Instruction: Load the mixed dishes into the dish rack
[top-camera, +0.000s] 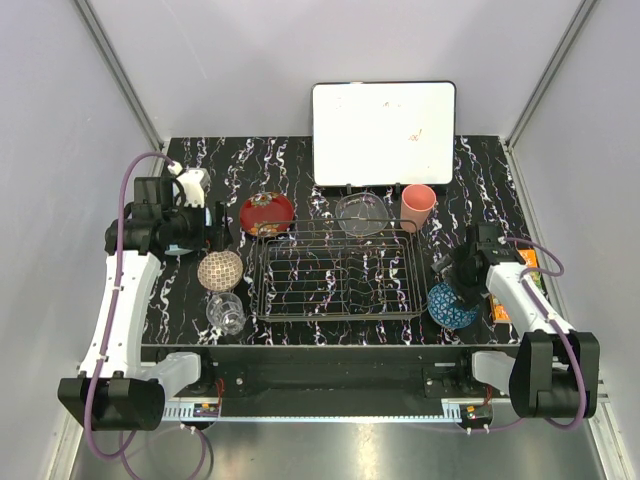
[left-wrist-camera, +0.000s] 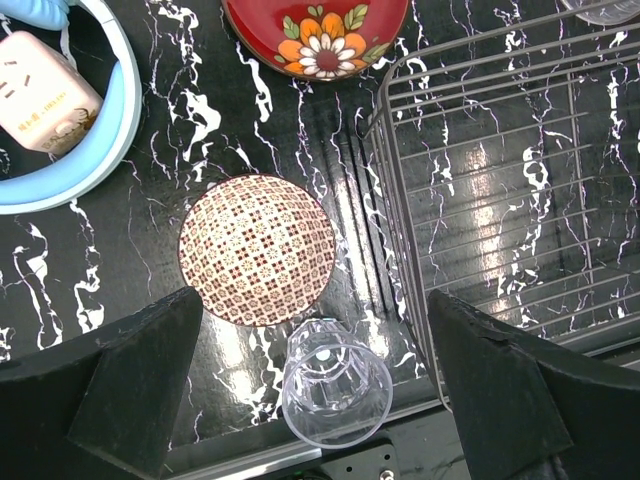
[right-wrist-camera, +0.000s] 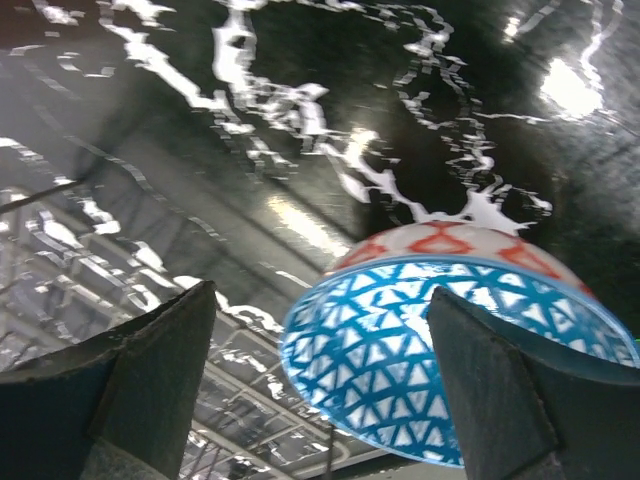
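Observation:
The chrome wire dish rack (top-camera: 335, 275) stands mid-table with nothing in it. Left of it sit the beige lattice bowl (top-camera: 220, 269) and the small clear glass (top-camera: 226, 312). Behind the rack are the red lacquer bowl (top-camera: 267, 213), the clear glass bowl (top-camera: 361, 213) and the pink cup (top-camera: 418, 206). My left gripper (top-camera: 218, 236) hangs open above the lattice bowl (left-wrist-camera: 256, 250) and the glass (left-wrist-camera: 335, 385), holding nothing. My right gripper (right-wrist-camera: 320, 300) is open low over the blue patterned bowl (right-wrist-camera: 450, 360), whose near rim lies between the fingers. This bowl (top-camera: 452, 305) sits just right of the rack.
A white board (top-camera: 384, 120) leans at the back. A pale blue ring with a white box inside (left-wrist-camera: 60, 100) lies at the far left. An orange object (top-camera: 530, 262) sits by the right arm. The glass and the blue bowl are close to the table's front edge.

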